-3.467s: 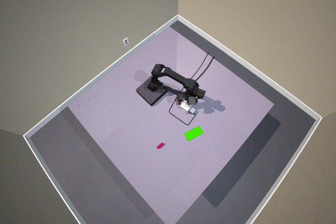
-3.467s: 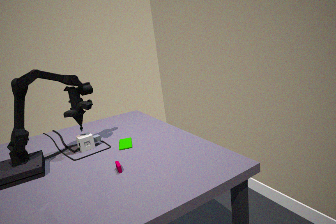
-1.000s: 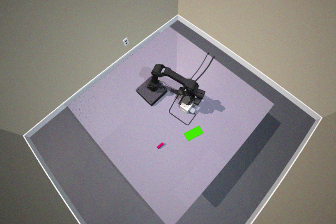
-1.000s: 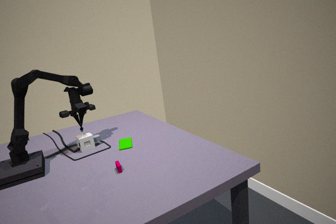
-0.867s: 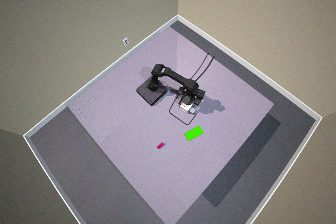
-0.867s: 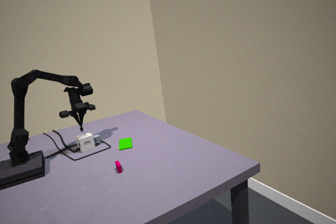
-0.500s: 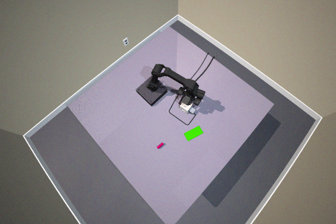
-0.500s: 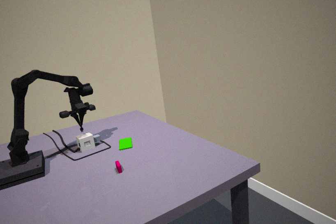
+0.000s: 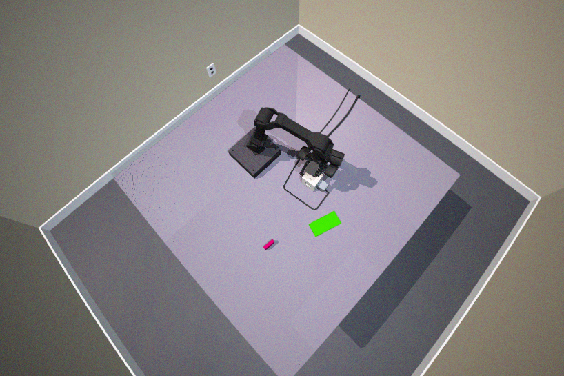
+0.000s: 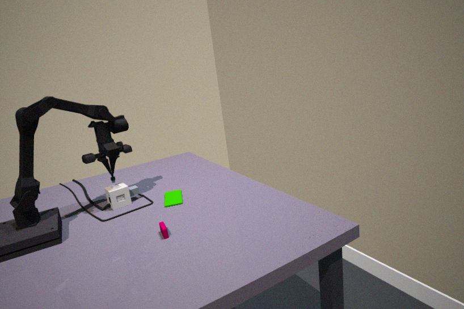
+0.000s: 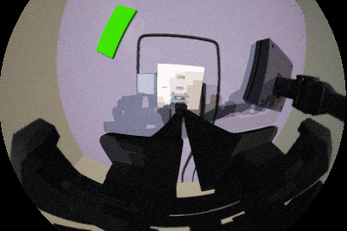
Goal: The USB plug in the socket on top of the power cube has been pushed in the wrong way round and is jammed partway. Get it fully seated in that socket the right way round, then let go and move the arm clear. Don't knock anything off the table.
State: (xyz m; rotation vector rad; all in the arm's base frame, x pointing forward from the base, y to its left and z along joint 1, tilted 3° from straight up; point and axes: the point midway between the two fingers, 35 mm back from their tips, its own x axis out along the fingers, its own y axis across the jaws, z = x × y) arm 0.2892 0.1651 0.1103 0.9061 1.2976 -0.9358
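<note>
With my gripper [image 10: 112, 178] [image 11: 182, 113] pinching the USB plug [image 10: 113, 181] [image 11: 179, 98], white power cube [image 9: 309, 181] [image 10: 118, 197] [image 11: 168, 77] beneath, green slab [image 9: 325, 223] [image 10: 173, 198] [image 11: 116, 31] near

One power cube [image 9: 310, 181] [image 10: 119, 197] [image 11: 165, 77], one green slab [image 9: 325, 223] [image 10: 173, 198] [image 11: 116, 31], one magenta block [image 9: 268, 244] [image 10: 163, 230], one robot arm [image 9: 295, 127] [image 10: 26, 148] [image 11: 312, 94]

Lilac table [image 9: 218, 225] [image 10: 224, 230] [image 11: 179, 18] bears (seemingly flat) green slab [image 9: 325, 223] [image 10: 173, 198] [image 11: 116, 31]
</note>
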